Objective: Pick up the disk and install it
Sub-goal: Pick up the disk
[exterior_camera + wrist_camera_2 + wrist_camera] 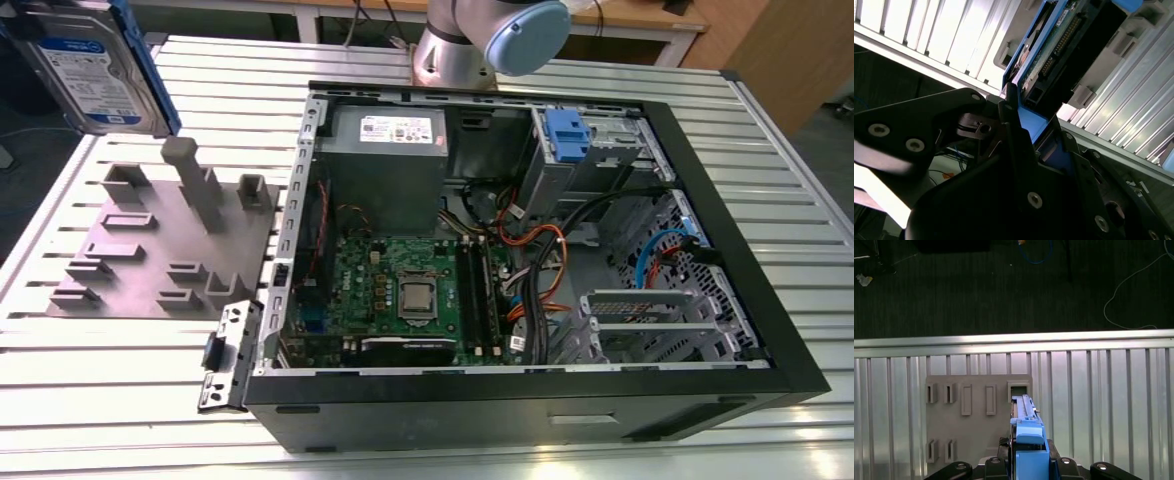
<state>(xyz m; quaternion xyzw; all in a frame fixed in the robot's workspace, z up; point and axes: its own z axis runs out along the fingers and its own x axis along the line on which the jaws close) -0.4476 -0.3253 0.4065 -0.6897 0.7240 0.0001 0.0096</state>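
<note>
The disk (pixel 96 68), a silver drive with a white-and-blue label and a blue bracket round its edges, hangs upright at the exterior view's upper left, above the grey fixture plate (pixel 154 245). In the first wrist view the disk (pixel 1027 432) shows edge-on over a slot of that plate (pixel 971 415), with my gripper (pixel 1029 462) shut on its blue bracket. In the second wrist view my dark fingers (pixel 1015 131) clamp the disk (pixel 1056 47), whose connector side and circuit board show.
An open black computer case (pixel 787 330) lies on the slatted metal table (pixel 120 370), showing a motherboard (pixel 400 290), cables and a drive bay with a blue latch (pixel 567 135). The arm's base (pixel 474 40) stands behind the case. A tall peg rises from the fixture plate.
</note>
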